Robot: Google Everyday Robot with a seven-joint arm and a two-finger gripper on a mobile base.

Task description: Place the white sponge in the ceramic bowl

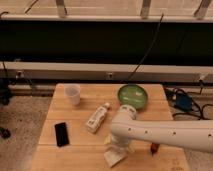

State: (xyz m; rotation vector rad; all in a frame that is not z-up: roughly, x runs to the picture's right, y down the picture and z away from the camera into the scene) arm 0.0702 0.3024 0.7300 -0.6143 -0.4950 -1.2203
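The white sponge (114, 158) lies on the wooden table (80, 155) near its front edge, a cream block partly covered from above. My gripper (118, 149) points down right over it, at the end of the thick white arm (165, 135) that reaches in from the right. The gripper stands open, with its tips at the sponge, and whether they touch it I cannot tell. The ceramic bowl (133, 95), green and round, sits at the back right of the table, beyond the arm, with nothing in it.
A translucent white cup (73, 93) stands at the back left. A white labelled bottle (97, 118) lies mid-table, left of the arm. A flat black object (61, 134) lies front left. A small red-dark item (154, 147) sits under the arm. Blue gear (181, 102) lies beside the table's right edge.
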